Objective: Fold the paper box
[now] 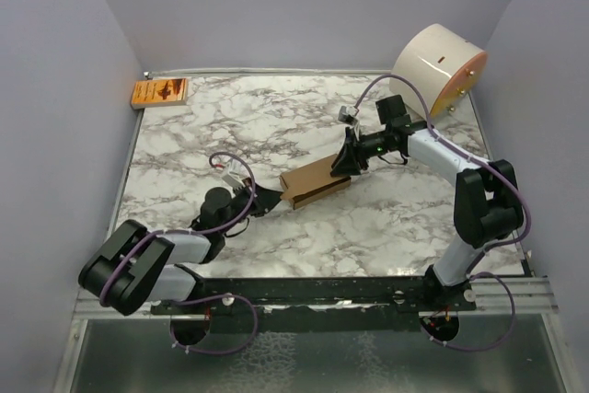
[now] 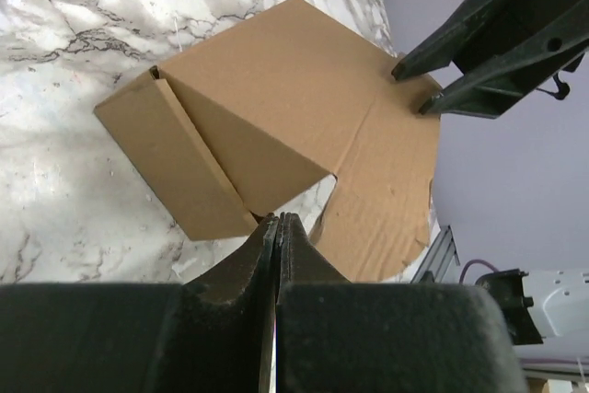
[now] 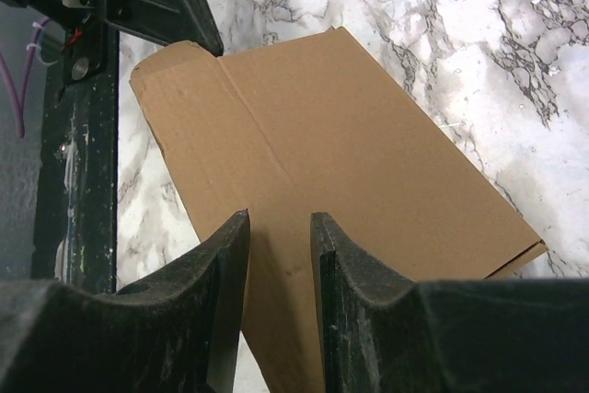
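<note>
Your surface (image 1: 276,117) carries a white cylinder (image 1: 437,66) at its far right corner. The box (image 1: 313,181) lies mid-surface, partly folded. Your right end effector (image 1: 345,165) is narrowly parted, tips on the box's far end. Your left end effector (image 1: 274,195) is fully closed at its near edge.

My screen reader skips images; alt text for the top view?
A partly folded brown paper box lies with the left gripper at its left end and the right gripper at its right end. An orange packet and a white cylinder sit at the far corners.
</note>
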{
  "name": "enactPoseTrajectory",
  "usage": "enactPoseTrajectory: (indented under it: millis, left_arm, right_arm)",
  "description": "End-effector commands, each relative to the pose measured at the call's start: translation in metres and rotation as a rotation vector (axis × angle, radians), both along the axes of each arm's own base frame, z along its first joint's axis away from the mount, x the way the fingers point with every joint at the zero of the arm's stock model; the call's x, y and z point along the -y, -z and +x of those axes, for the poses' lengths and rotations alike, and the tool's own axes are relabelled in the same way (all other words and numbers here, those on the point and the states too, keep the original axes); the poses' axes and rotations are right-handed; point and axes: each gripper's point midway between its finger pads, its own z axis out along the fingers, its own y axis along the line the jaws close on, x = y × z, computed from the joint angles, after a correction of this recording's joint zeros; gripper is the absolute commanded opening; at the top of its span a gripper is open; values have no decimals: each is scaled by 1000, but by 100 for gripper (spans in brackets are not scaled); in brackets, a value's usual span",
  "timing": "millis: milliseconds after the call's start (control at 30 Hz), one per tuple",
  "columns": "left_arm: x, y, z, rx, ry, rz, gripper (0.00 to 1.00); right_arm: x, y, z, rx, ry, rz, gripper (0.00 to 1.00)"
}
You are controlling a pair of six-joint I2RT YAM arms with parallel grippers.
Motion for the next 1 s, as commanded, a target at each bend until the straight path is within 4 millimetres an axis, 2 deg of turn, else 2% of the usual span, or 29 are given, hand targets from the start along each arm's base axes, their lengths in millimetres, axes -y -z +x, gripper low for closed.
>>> enactPoseTrajectory:
  millis: [0,400,967]
  left_arm:
    - [9,-21,17,57,-24,-84,0]
    - [30,-10,37,38,15,-106,0]
    - [42,24,32,-68,98,-32,0]
  right_arm:
    - [-2,9,2,-4,0,-14,34]
    - [-7,21,-6,-31,-23,-41,33]
    - [-6,26,-5,-42,-20,-53,33]
